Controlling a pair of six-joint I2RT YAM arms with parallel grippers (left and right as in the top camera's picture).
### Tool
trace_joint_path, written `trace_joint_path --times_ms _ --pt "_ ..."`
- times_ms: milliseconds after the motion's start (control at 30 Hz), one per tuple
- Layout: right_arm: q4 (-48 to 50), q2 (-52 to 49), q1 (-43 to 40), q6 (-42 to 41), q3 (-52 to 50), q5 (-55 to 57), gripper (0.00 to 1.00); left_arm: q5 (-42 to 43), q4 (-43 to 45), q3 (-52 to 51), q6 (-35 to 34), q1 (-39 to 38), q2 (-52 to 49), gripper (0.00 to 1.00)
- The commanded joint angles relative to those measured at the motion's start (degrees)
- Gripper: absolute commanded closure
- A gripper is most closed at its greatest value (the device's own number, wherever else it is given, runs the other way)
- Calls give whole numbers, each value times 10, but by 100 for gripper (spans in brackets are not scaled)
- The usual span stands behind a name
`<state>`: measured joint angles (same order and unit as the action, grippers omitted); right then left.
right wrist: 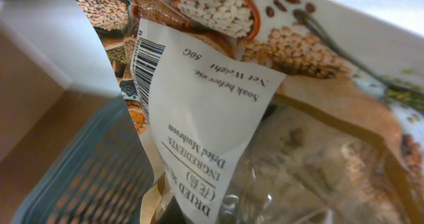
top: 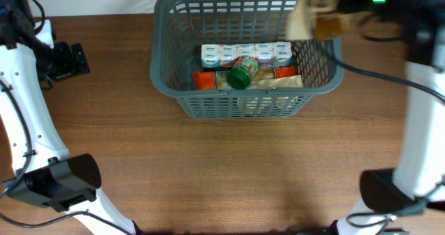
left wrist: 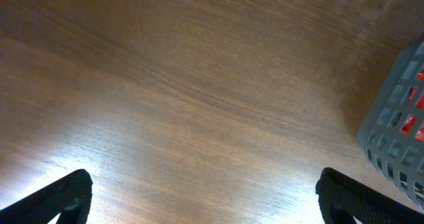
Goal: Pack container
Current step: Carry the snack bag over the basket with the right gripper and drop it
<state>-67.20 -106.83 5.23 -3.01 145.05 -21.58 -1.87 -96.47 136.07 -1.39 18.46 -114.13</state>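
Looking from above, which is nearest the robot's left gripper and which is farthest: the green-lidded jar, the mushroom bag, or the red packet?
1. Red packet, at the left end of the basket, nearest the left gripper.
2. Green-lidded jar, in the middle.
3. Mushroom bag, held above the far right corner.
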Motion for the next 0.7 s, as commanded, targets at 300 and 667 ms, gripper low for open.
trace_joint_path --times_ms 300,667 --pt "16 -200 178 -5 -88 19 96 6 0 -2 -8 1 2 1" --pt "23 -263 213 -20 -90 16 94 6 0 -2 -8 1 2 1"
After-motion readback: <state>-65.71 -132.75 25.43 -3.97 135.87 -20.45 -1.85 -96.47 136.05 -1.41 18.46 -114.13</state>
